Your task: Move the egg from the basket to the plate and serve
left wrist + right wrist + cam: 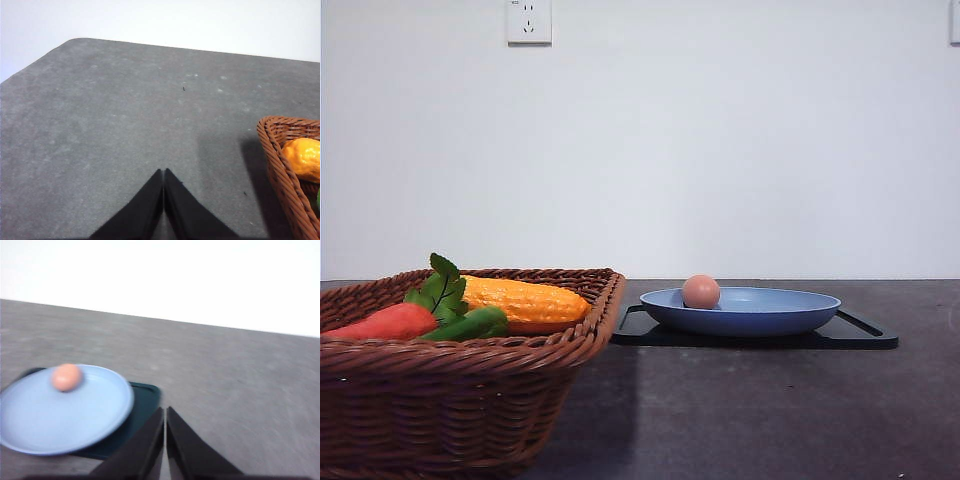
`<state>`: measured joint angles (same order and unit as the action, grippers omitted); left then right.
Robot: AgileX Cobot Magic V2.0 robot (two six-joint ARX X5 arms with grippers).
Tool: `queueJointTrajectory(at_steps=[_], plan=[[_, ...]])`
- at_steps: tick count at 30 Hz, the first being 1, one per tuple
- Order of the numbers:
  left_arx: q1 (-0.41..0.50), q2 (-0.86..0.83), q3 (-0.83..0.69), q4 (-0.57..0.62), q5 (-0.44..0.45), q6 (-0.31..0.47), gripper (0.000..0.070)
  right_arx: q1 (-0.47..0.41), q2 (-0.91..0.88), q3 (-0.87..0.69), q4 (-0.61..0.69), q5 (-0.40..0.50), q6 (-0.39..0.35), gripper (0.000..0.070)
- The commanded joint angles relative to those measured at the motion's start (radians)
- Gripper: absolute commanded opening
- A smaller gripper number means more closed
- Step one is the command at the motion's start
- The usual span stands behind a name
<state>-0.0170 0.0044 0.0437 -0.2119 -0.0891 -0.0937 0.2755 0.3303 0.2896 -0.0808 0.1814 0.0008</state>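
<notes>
Blue plate (750,310) on a black tray (865,338) holds the egg (701,291) near its left rim in the front view; the basket (460,400) keeps a carrot (385,322) and corn (525,300). From the left wrist, the left gripper (163,172) has fingers pressed together over bare table (100,125). From the right wrist, blurred, the right gripper (165,411) is likewise closed beside the plate. Risk, I judge: lifting or sliding the plate unevenly to serve could roll the egg off
</notes>
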Motion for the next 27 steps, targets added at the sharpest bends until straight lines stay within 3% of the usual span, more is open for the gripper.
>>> queueJointTrajectory(at_steps=[1, 4, 8, 19, 23, 27], plan=[[0.002, -0.002, -0.023, -0.019, 0.003, -0.004, 0.0, -0.066, -0.046, -0.034, 0.03, -0.072, -0.012, 0.0], [0.002, -0.002, -0.023, -0.019, 0.003, -0.004, 0.0, -0.173, -0.126, -0.116, 0.057, -0.193, -0.012, 0.0], [0.002, -0.002, -0.023, -0.019, 0.003, -0.004, 0.0, -0.248, -0.204, -0.202, 0.068, -0.259, -0.012, 0.0], [0.002, -0.002, -0.023, -0.019, 0.003, -0.004, 0.0, -0.265, -0.312, -0.282, -0.01, -0.261, -0.011, 0.0], [0.002, -0.002, -0.023, -0.019, 0.003, -0.004, 0.0, -0.265, -0.326, -0.281, -0.095, -0.262, 0.048, 0.0], [0.002, -0.002, -0.023, -0.019, 0.003, -0.004, 0.0, -0.265, -0.327, -0.28, -0.069, -0.258, 0.059, 0.0]])
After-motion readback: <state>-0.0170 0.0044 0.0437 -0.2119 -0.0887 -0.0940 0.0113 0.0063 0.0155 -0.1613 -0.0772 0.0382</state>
